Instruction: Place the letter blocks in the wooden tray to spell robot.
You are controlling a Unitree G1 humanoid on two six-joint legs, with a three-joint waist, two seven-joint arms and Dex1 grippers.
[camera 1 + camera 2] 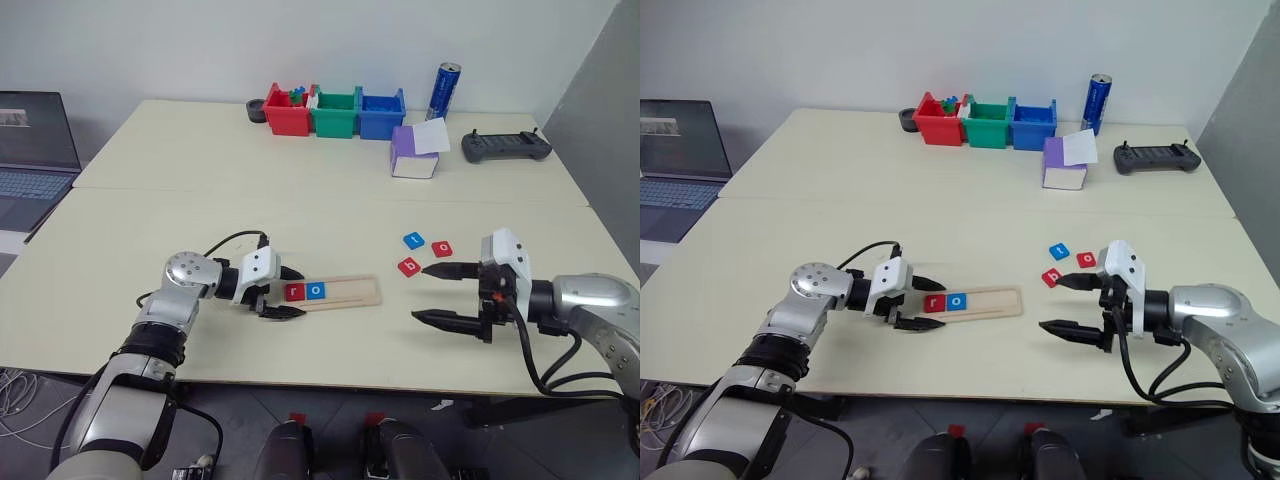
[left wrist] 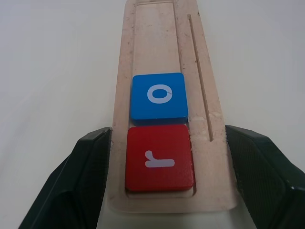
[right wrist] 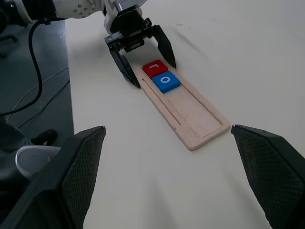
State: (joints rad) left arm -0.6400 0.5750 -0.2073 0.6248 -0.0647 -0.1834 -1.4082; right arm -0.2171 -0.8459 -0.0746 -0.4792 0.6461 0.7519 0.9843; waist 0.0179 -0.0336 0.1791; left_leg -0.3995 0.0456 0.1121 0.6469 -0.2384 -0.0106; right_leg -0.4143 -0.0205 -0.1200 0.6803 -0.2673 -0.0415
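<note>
Letter blocks: two of five are seated, three are loose. The wooden tray (image 1: 345, 292) lies near the table's front edge, long axis running left to right. A red "r" block (image 1: 294, 291) sits in the slot at its left end, with a blue "o" block (image 1: 316, 290) touching it on the right. Both lie flat in the recess. The rest of the recess, right of the "o", is bare wood.

The left gripper (image 1: 298, 293) straddles the tray's left end. One finger is on each long edge and they are closed in against the wood, clamped on the tray rather than on a block. I judge this a grip for sliding the tray.

The right gripper (image 1: 420, 292) hangs just off the tray's right end, jaws spread wide and carrying nothing.

A little farther back and to the right, three blocks lie on the bare table close together: a red "b" block (image 1: 409, 267) nearest, a red "o" block (image 1: 442, 248) beyond it, and a blue block (image 1: 413, 240) that looks like a "t". All are well clear of the tray.

Progress: "ro" is done. The "b", the second "o" and the "t" remain, in that order. The "b" sits closest to the empty gripper.

At the far edge, apart from the work, are a red bin (image 1: 288, 112), a green bin (image 1: 335, 113), a blue bin (image 1: 381, 112) and a purple-and-white box (image 1: 414, 153).
</note>
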